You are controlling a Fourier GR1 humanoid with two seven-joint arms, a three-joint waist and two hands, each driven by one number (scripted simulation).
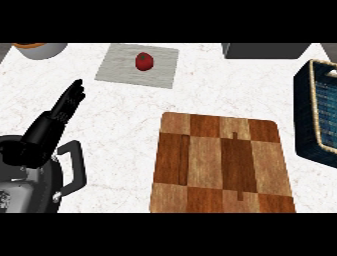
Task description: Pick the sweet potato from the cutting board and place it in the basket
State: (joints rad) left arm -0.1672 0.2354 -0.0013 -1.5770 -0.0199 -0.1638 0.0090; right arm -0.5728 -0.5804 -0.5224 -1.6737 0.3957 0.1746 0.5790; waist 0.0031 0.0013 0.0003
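Looking steeply down from the head view: white speckled counter (127, 125) across most of the frame. Wooden cutting board (223, 165) at about five o'clock from centre, patchwork of light and dark blocks, top bare — no sweet potato visible on it or elsewhere. Dark blue woven basket (332, 115) with a pale rim at three o'clock, cut by the right edge, just beside the board but apart from it; inside partly seen, contents impossible to tell. Grey mat (138, 65) at twelve o'clock, slightly left, with a red tomato (144, 61) resting near its middle. Pale bowl with an orange rim (39, 48) at eleven o'clock, clipped by the top of the scene. Grey box-like object (267, 50) at one o'clock, also clipped.

Left hand (59, 117) at nine o'clock — black fingers straight and together, pointing up toward twelve, released, grasping nothing, thumb set out to the side lower down. Grey forearm (12, 192) entering from seven o'clock. Right hand nowhere in this view.
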